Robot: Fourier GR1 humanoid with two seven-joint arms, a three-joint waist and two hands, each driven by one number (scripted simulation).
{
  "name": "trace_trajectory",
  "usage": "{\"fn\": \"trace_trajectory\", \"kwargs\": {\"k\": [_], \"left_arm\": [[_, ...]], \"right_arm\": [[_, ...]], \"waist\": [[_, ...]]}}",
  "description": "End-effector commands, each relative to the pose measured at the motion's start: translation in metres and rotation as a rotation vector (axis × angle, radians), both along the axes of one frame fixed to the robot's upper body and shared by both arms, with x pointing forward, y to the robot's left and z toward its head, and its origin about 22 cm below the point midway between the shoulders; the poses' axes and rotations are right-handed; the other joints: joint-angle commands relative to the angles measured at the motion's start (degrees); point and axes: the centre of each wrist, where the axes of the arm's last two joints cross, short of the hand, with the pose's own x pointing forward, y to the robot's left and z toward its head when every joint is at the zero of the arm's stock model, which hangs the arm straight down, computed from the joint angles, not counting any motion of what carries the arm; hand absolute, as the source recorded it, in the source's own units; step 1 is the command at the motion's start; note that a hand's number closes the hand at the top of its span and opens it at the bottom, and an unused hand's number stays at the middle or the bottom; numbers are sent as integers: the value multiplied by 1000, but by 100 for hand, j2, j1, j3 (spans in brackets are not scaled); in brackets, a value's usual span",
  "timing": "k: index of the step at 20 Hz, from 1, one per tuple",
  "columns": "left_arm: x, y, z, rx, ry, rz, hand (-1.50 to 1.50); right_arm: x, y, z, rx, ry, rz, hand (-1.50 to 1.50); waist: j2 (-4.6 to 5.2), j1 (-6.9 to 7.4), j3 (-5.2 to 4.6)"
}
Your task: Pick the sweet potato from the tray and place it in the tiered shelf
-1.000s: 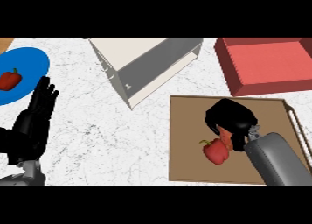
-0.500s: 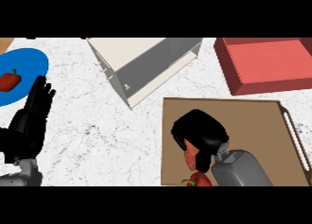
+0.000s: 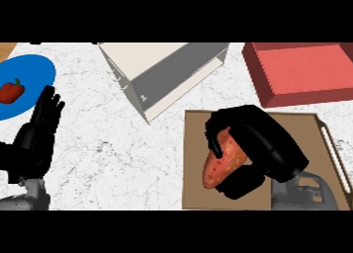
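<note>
black right hand curled around the orange sweet potato, above the tray

A blue plate lies at the counter's far left, partly cut off by the view's edge, and a red bell pepper with a green stem rests on its left part. A red box with raised walls and a lighter red floor sits at the far right, running out of view at the edge. The counter beneath them is white marble with fine grey veins and dark specks.
</note>
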Motion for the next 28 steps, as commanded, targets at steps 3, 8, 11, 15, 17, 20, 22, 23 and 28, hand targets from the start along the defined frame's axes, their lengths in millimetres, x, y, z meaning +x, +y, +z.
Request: {"fn": "trace_trajectory", "kwargs": {"k": [3, 8, 11, 15, 17, 20, 22, 23, 28], "left_arm": [[3, -8, -7, 5, -11, -6, 0], [11, -3, -1, 21, -22, 1, 0], [10, -4, 1, -8, 7, -30, 0], [2, -1, -8, 16, -7, -13, 0], [-4, -7, -12, 1, -7, -23, 0], [0, 0, 1, 4, -8, -24, 0], [3, 4, -3, 6, -8, -20, 0], [10, -13, 12, 0, -10, -1, 0], [-6, -4, 9, -5, -2, -53, 0]], "right_arm": [[2, -5, 77, 78, -94, -153, 150], [37, -6, 89, 79, -76, -195, 150], [51, 11, 86, 108, -93, -230, 150], [86, -4, 78, 133, -102, -235, 150], [97, 4, 74, 166, -106, -271, 150], [109, 32, 55, 156, -105, -282, 150], [131, 25, 53, 189, -112, -284, 150], [131, 27, 50, 163, -102, -271, 150], [153, 39, 3, 230, -143, -299, 150]], "waist": [[24, 45, 0], [40, 64, 4], [42, 79, 4], [52, 108, 5], [52, 124, 5], [55, 138, 5], [67, 152, 4], [55, 116, 6], [74, 215, 7]]}}
